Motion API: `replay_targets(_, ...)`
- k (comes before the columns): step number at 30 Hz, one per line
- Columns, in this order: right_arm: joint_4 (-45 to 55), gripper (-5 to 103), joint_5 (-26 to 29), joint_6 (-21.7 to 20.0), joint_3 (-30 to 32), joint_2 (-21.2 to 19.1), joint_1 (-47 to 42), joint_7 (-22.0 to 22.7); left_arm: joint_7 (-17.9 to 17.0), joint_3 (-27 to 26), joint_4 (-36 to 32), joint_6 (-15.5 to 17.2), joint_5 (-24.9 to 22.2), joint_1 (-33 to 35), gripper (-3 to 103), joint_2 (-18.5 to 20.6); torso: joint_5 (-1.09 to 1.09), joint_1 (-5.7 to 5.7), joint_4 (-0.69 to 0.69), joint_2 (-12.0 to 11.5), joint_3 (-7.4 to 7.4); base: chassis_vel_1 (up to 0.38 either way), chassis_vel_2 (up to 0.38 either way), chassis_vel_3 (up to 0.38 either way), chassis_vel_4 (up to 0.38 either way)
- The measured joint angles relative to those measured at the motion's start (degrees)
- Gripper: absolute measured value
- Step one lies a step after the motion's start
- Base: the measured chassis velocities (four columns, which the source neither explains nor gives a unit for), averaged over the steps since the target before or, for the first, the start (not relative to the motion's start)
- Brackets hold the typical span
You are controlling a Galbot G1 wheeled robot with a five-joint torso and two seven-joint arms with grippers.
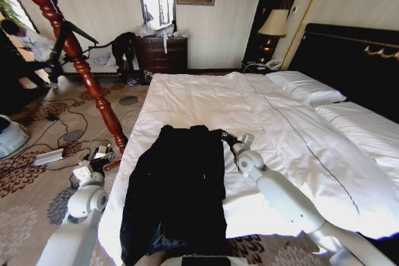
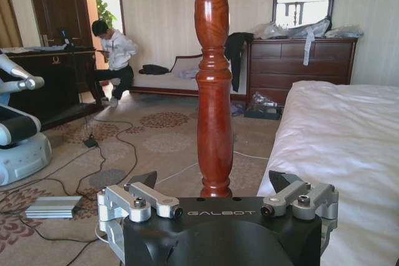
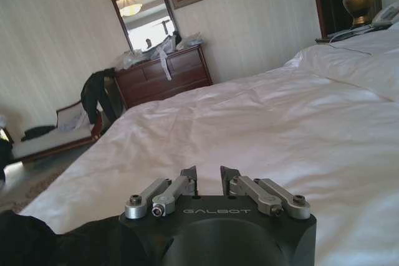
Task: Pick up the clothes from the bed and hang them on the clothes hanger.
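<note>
Clothes (image 1: pixel 177 191): one large black coat, soft dark fabric, spread flat and lengthwise on the bed's near-left part, at about 6 o'clock in the head view; its lower end hangs over the near side edge.

Bed (image 1: pixel 293 147): wide, plain white duvet with light creases, white pillows at 2 o'clock, tall black headboard with gold trim at 3 o'clock.

Clothes hanger (image 1: pixel 75 51): glossy reddish-brown turned wooden pole with rounded knob pegs on top, standing on the carpet just beside the bed's left edge, at 10 o'clock; a black hanger hangs on it.
</note>
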Motion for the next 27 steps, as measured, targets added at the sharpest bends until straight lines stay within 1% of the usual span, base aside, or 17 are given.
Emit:
replay_targets(2, 1.38, 29, 4.36, 1.18, 1.13, 1.11, -2.55, 3.28, 0.0, -0.35, -0.33, -0.01, 0.06, 0.6, 100, -0.1, 0.0, 0.0, 0.0, 0.0, 0.0, 0.0, 0.0, 0.0, 0.0)
replay_targets(3, 2.15, 35, 8.68, 1.0, 1.91, 1.73, -3.89, 6.77, 0.0, -0.53, -0.53, -0.04, 0.13, 0.91, 100, -0.22, 0.01, 0.0, 0.03, 0.0, 0.0, 0.0, 0.0, 0.0, 0.0)
replay_targets(4, 2.15, 35, 8.68, 1.0, 1.91, 1.73, -3.89, 6.77, 0.0, -0.53, -0.53, -0.04, 0.13, 0.91, 100, -0.22, 0.01, 0.0, 0.03, 0.0, 0.0, 0.0, 0.0, 0.0, 0.0)
replay_targets(5, 2.92, 35, 12.81, 0.53, 2.89, 2.23, -5.14, 10.06, -0.02, -0.59, -0.63, -0.05, 0.16, 1.02, 100, -0.27, 0.0, -0.01, 0.04, 0.0, 0.0, 0.0, 0.0, 0.0, 0.0)
replay_targets(7, 5.26, 45, 22.04, -1.0, 6.09, 3.51, -8.4, 18.44, -0.01, -0.6, -0.75, -0.06, 0.18, 1.05, 100, -0.36, 0.0, 0.0, 0.0, 0.0, 0.0, 0.0, 0.0, 0.0, 0.0)
replay_targets(8, 6.84, 50, 26.34, -1.71, 8.21, 4.27, -10.14, 21.89, -0.01, -0.6, -0.76, -0.06, 0.18, 1.05, 100, -0.39, 0.0, 0.0, -0.02, 0.0, 0.0, 0.0, 0.0, 0.0, 0.0)
replay_targets(9, 8.36, 56, 28.93, -2.18, 10.14, 5.02, -11.84, 23.92, -0.01, -0.59, -0.76, -0.07, 0.19, 1.04, 100, -0.42, -0.01, 0.0, -0.01, 0.01, 0.0, 0.0, 0.0, 0.0, 0.0)
replay_targets(10, 8.36, 56, 28.93, -2.18, 10.14, 5.02, -11.84, 23.92, -0.01, -0.59, -0.76, -0.07, 0.19, 1.04, 100, -0.42, -0.01, 0.0, -0.01, 0.01, 0.0, 0.0, 0.0, 0.0, 0.0)
replay_targets(11, 9.49, 61, 29.52, -2.43, 11.61, 5.63, -13.51, 24.85, -0.01, -0.58, -0.75, -0.09, 0.2, 1.04, 100, -0.45, 0.0, 0.0, 0.0, 0.01, -0.01, 0.0, 0.0, 0.0, 0.0)
replay_targets(12, 10.56, 67, 28.37, -2.51, 13.28, 6.37, -15.79, 25.16, -0.02, -0.55, -0.67, -0.11, 0.25, 1.04, 100, -0.47, -0.01, -0.01, 0.01, 0.0, -0.01, 0.0, 0.0, 0.0, 0.0)
replay_targets(13, 11.23, 67, 26.69, -2.51, 14.6, 7.01, -17.68, 25.13, -0.01, -0.52, -0.63, -0.12, 0.27, 1.03, 100, -0.49, -0.01, 0.0, 0.01, 0.0, -0.01, 0.0, 0.0, 0.0, 0.0)
replay_targets(14, 11.98, 73, 25.55, -2.51, 16.02, 7.65, -19.68, 25.11, -0.01, -0.46, -0.6, -0.13, 0.28, 0.98, 100, -0.52, -0.01, 0.0, 0.01, 0.0, -0.01, 0.0, 0.0, 0.0, 0.0)
replay_targets(15, 11.98, 73, 25.55, -2.51, 16.02, 7.65, -19.68, 25.11, -0.01, -0.46, -0.6, -0.13, 0.28, 0.98, 100, -0.52, -0.01, 0.0, 0.01, 0.0, -0.01, 0.0, 0.0, 0.0, 0.0)
replay_targets(18, 15.31, 89, 26.41, -2.68, 18.51, 9.59, -24.84, 25.85, -0.01, -0.27, -0.52, -0.14, 0.33, 0.79, 100, -0.69, 0.0, 0.0, -0.02, 0.01, -0.01, 0.0, 0.0, 0.0, 0.0)
replay_targets(21, 17.48, 94, 26.53, -2.66, 18.55, 10.89, -27.31, 25.55, -0.01, -0.23, -0.5, -0.14, 0.44, 0.83, 100, -0.93, -0.01, -0.01, -0.01, 0.01, -0.01, 0.0, 0.0, 0.0, 0.0)
replay_targets(23, 19.5, 99, 26.43, -2.18, 16.98, 12.66, -28.49, 23.65, -0.01, -0.25, -0.51, -0.17, 0.82, 1.16, 100, -1.37, -0.02, -0.01, 0.0, 0.01, -0.01, 0.0, 0.0, 0.0, 0.0)
replay_targets(27, 19.08, 100, 26.22, -1.64, 13.45, 15.47, -27.53, 20.88, -0.01, -0.26, -0.85, -0.21, 1.29, 1.73, 100, -1.89, -0.02, -0.01, 0.02, 0.01, -0.01, 0.0, 0.0, 0.0, 0.0)
